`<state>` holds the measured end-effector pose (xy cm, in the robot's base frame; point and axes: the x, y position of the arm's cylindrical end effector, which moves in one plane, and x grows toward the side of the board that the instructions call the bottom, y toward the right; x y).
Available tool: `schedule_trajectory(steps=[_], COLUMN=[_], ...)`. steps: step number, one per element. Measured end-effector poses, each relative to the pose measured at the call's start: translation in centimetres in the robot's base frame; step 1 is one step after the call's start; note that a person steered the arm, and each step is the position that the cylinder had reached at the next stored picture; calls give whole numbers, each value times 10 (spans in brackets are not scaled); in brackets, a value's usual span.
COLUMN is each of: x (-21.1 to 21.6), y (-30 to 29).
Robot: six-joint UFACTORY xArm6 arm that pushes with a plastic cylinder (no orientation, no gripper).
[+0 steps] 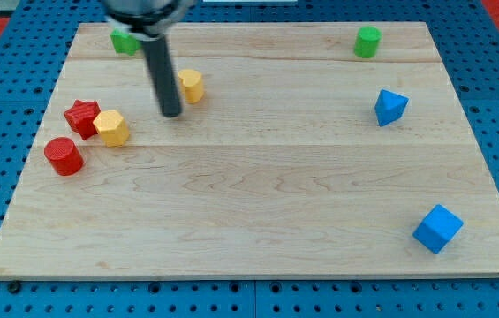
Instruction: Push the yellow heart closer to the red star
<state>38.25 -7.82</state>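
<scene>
The red star (81, 117) lies at the view's left on the wooden board (258, 203). A yellow pentagon-like block (112, 128) touches its right side. A second yellow block (192, 86), which seems to be the heart, lies further up and to the right, partly hidden behind my rod. My tip (170, 114) rests on the board just below and left of this second yellow block, between it and the red star. I cannot tell whether the tip touches it.
A red cylinder (64, 156) lies just below the red star. A green block (125, 41) sits at the top left, partly behind the rod, and a green cylinder (368, 41) at the top right. Two blue blocks lie at the right, one (390, 107) above the other (437, 229).
</scene>
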Motion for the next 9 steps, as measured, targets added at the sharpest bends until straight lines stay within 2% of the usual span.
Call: schedule_trajectory(steps=[1, 2, 3, 4, 5, 6, 7, 8, 9], x=[-30, -53, 6, 17, -6, -30, -62, 4, 47], y=[76, 13, -58, -87, 2, 59, -6, -66, -103])
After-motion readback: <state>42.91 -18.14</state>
